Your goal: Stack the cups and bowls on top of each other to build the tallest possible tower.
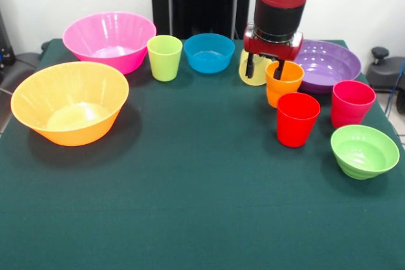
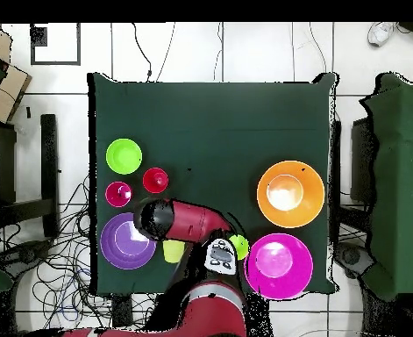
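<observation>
My gripper (image 1: 264, 67) hangs over the orange ribbed cup (image 1: 285, 83) at the table's far right. It is open: one finger dips inside the cup's rim and the other is outside it, in front of the pale yellow cup (image 1: 253, 75). The red cup (image 1: 297, 118), the pink-red cup (image 1: 352, 102) and the small light green bowl (image 1: 364, 150) stand close by. The purple bowl (image 1: 329, 62) is behind them. The small blue bowl (image 1: 209, 52) and the lime green cup (image 1: 164, 57) stand at the far middle. Nothing is stacked.
The large pink bowl (image 1: 109, 39) and the large orange bowl (image 1: 69, 100) stand at the left. In the overhead view the arm (image 2: 188, 219) covers the orange cup and the blue bowl. The green table (image 1: 190, 207) has its edge at the front.
</observation>
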